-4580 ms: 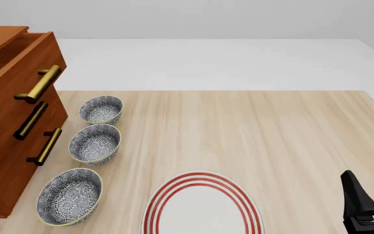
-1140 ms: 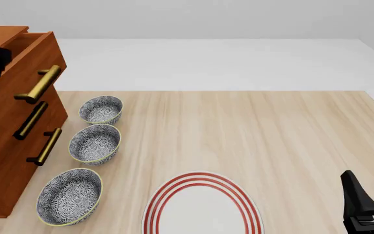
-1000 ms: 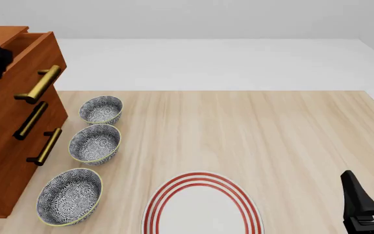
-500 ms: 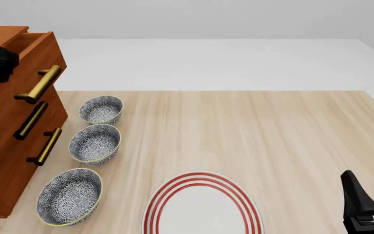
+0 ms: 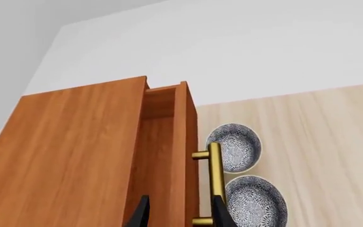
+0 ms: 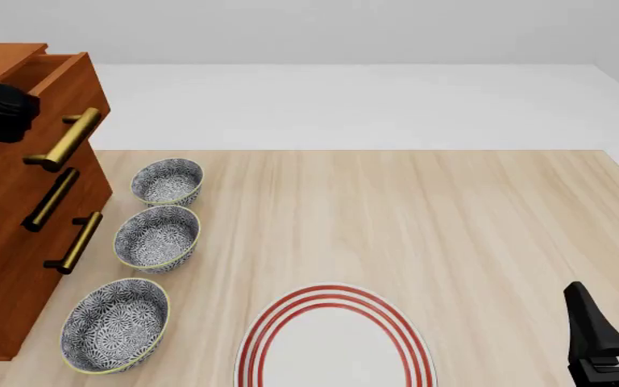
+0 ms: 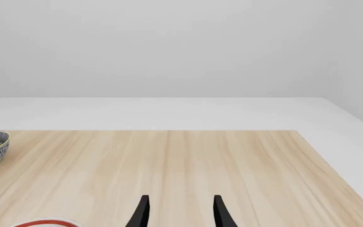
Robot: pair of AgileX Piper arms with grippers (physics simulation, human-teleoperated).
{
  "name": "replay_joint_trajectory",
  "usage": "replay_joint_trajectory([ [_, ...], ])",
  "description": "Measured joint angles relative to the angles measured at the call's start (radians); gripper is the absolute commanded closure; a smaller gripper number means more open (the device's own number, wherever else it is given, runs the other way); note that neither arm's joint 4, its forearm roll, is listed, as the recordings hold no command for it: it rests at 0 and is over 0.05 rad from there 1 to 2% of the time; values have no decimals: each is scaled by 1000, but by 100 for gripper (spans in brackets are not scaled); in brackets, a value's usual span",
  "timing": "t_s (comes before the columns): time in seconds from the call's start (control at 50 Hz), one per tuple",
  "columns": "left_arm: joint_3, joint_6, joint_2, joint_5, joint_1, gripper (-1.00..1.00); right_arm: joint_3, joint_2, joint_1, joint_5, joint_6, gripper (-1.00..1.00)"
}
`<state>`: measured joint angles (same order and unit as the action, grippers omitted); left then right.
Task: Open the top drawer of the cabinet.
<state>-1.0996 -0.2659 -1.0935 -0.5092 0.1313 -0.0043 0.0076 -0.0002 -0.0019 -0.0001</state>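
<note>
The reddish-brown cabinet [image 6: 9,242] stands at the table's left edge. Its top drawer [image 6: 57,89] juts out a little beyond the two below, and its brass bar handle [image 6: 68,139] faces the bowls. My left gripper [image 6: 16,114] hovers over the drawer just behind the handle. In the left wrist view the left gripper [image 5: 180,217] is open, the drawer's front panel [image 5: 185,156] lies between its fingers, and one fingertip overlaps the handle [image 5: 215,170]. My right gripper [image 6: 611,334] rests open at the near right corner with nothing in it [image 7: 180,213].
Three patterned bowls [image 6: 167,181] [image 6: 157,237] [image 6: 114,324] stand in a row beside the cabinet, below the handles. A white plate with red rings [image 6: 334,340] lies at the near middle of the table.
My left gripper has risen from low at the cabinet's left side and crept right across the top drawer toward its handle. The drawer and the right arm have not moved.
</note>
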Motion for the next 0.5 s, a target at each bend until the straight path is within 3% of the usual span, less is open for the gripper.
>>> replay_joint_trajectory([
  [0.5,18,6,-22,24,-6,-100,0,0,0,0,0,-100],
])
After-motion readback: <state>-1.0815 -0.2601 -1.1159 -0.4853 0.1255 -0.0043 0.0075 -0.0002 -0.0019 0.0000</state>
